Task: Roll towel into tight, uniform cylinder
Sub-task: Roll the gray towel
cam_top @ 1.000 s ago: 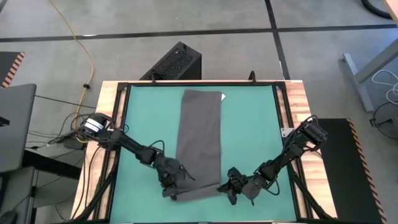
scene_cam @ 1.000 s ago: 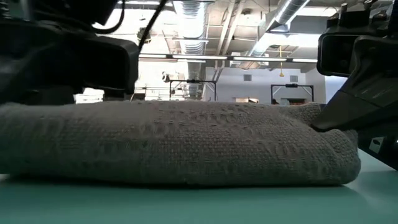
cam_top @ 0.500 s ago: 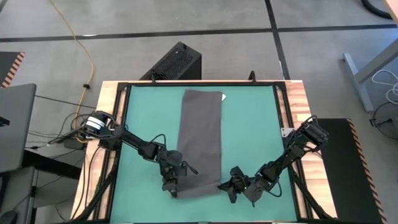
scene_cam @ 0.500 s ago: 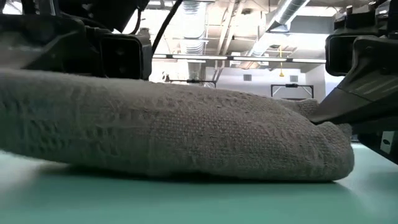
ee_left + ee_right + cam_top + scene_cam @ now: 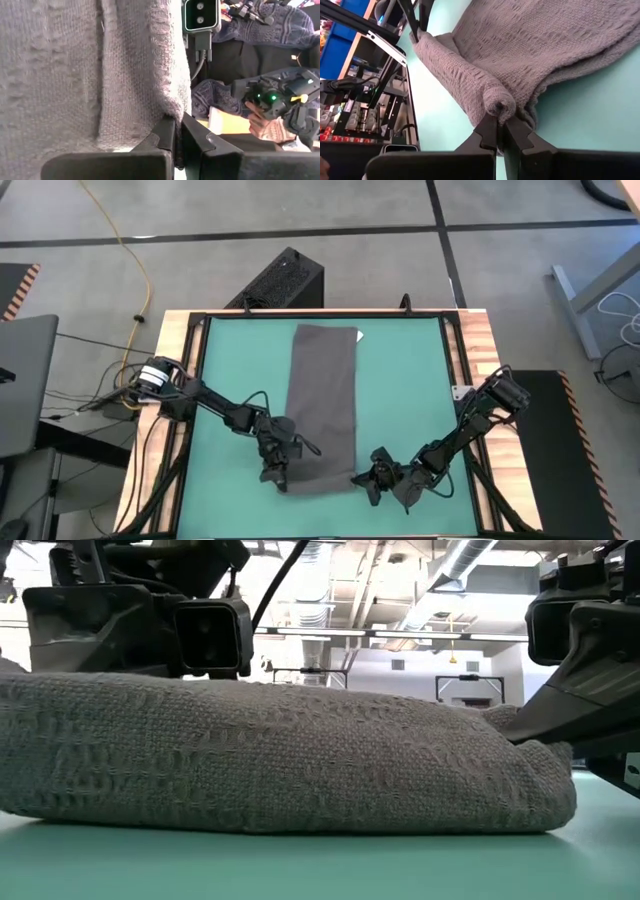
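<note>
Grey knitted cloth fills the foreground of the low view: the towel [image 5: 280, 765] lies as a low, rounded hump across the bottom half of that frame, its near end turned over into a thick fold on the green desk [image 5: 320, 870]. The weave is coarse and open, with visible ribs and loops, so I judge it soft, light and limp, with enough tooth that pinched fingers should not slip. It will sag wherever it is not supported, and a roll in it is likely to go loose or cone-shaped unless both ends are carried evenly.

Both corners of that near fold are taken. The left tool [image 5: 178, 131] is clenched on the towel's edge, cloth bunched between its dark plastic tips. The right tool [image 5: 500, 131] is likewise clenched on the opposite corner, where the fabric curls into a small rounded nub. In the high view these sit at lower centre, the left tool [image 5: 278, 472] at the fold's left end and the right tool [image 5: 368, 481] at its right end. Those two end corners look like the sensible hold, since gripping mid-width would let the ends droop.

Farther off, the rest of the towel [image 5: 322, 395] runs flat as a long rectangle toward the upper middle of the high view, with a small white tag [image 5: 359, 335] at its far right corner. The desk has a smooth teal mat inside a black frame with a wooden border.
</note>
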